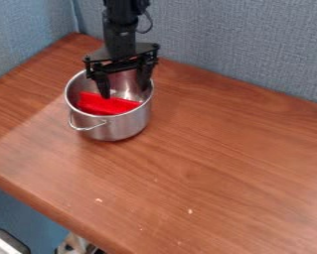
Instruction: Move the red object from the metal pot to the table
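One tabletop carries one metal pot; inside it lies one red object; the single pincer, spread wide and holding nothing, hangs just over the object's far end.

Even, soft, moderately bright light fills the scene, with no hard beam from any side. The reddish-brown wooden counter carries a broad pale sheen across its left and middle, where the grain washes out a little. The small shiny round steel pot shows muted highlights on its wall and casts only a faint, short shadow at its base. The bright red plastic bar inside looks saturated, its edges bleeding slightly. The picture is small and soft overall: fine detail is smeared, the dark hand reads nearly as a silhouette, and the lower left corner is blurred. No bending at the edges is noticeable.
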You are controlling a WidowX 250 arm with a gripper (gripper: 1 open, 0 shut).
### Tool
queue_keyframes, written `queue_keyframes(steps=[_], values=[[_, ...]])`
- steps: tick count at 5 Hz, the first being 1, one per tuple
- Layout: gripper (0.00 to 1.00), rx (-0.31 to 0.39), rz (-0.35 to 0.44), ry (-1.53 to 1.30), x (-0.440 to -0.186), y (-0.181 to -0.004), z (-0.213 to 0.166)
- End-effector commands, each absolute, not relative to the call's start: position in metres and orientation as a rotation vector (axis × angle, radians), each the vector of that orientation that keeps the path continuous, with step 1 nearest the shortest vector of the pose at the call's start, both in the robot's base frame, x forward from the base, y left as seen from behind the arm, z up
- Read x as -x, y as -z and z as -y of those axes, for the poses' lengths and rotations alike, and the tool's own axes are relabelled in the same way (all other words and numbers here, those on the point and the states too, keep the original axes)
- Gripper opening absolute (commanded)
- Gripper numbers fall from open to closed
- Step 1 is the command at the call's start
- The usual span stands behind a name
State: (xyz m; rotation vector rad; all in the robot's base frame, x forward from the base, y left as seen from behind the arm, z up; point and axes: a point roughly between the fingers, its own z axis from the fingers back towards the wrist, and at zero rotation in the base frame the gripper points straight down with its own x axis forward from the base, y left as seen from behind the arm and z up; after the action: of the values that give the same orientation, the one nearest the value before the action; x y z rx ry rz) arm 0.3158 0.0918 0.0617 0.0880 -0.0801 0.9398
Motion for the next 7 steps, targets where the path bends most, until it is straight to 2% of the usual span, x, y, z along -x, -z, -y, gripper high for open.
queue_keyframes(steps=[1,2,3,4,5,7], values=[[1.00,-0.110,0.130,-0.976,-0.316,-0.069,-0.112],[1.00,-0.121,0.137,-0.967,-0.312,-0.069,-0.111],[0.00,-0.121,0.134,-0.951,-0.309,-0.069,-0.108],[0.00,-0.117,0.137,-0.910,-0.313,-0.063,-0.108],[0.00,-0.123,0.132,-0.860,-0.316,-0.064,-0.108],[0.00,-0.151,0.107,-0.985,-0.302,-0.071,-0.108]])
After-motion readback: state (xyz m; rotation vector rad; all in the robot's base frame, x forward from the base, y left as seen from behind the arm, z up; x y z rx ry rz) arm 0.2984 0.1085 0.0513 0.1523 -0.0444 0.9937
